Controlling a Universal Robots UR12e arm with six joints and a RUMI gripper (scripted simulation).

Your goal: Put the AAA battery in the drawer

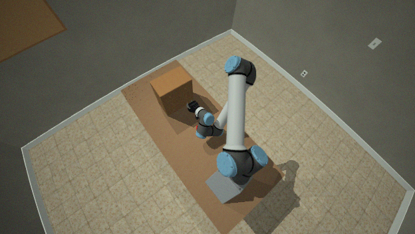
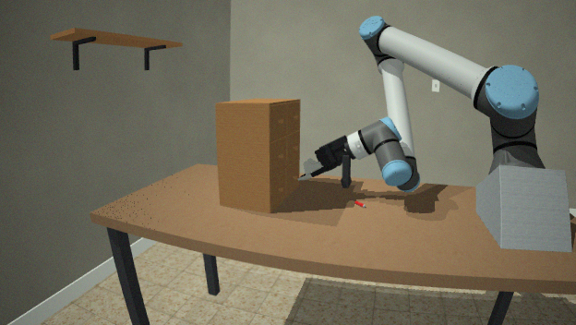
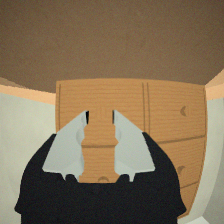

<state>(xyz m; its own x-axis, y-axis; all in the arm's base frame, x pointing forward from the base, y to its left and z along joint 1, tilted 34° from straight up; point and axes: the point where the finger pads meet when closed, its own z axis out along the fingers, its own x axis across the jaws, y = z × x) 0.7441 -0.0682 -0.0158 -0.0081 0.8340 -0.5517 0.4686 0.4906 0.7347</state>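
Observation:
The wooden chest [image 1: 171,81] [image 2: 244,157] [image 3: 167,117] stands upright on the table, and its visible drawers look shut. The red AAA battery [image 2: 359,204] lies on the table in front of the chest; a bit of it shows beside the wrist in the top view. My gripper [image 2: 301,178] [image 3: 100,111] is partly open, with a narrow gap and nothing seen held between its fingers. Its tips are close to the front of a low drawer in the column farther from the exterior camera. Whether they touch it is unclear. The drawers' insides are hidden.
The table [image 1: 186,149] [image 2: 295,240] carries the chest at one end and the arm's grey base [image 1: 223,187] [image 2: 531,208] at the other. The forearm and wrist hang over the area before the chest. A wall shelf [image 2: 120,38] is higher up behind.

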